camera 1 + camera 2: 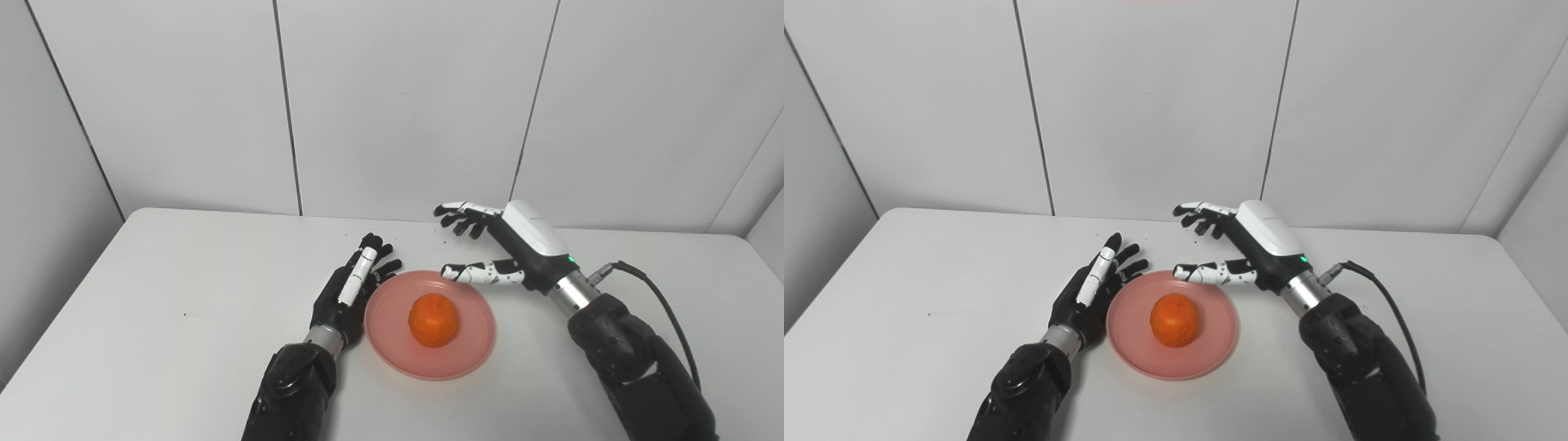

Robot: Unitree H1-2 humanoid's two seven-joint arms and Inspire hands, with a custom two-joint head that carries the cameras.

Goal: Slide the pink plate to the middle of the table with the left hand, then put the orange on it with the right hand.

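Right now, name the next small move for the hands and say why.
Probably draw the right hand back toward its own side. The orange already sits on the pink plate near mid-table, and that hand hovers open past the plate's far rim, holding nothing. The left hand lies open beside the plate's left rim.

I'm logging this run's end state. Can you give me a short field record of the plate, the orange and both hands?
plate: pink plate near the middle of the white table
orange: orange sits on the plate, no hand touching it
left hand: left hand open, beside the plate's left rim
right hand: right hand open, raised beyond the plate's far right rim, holding nothing
task state: both steps look done
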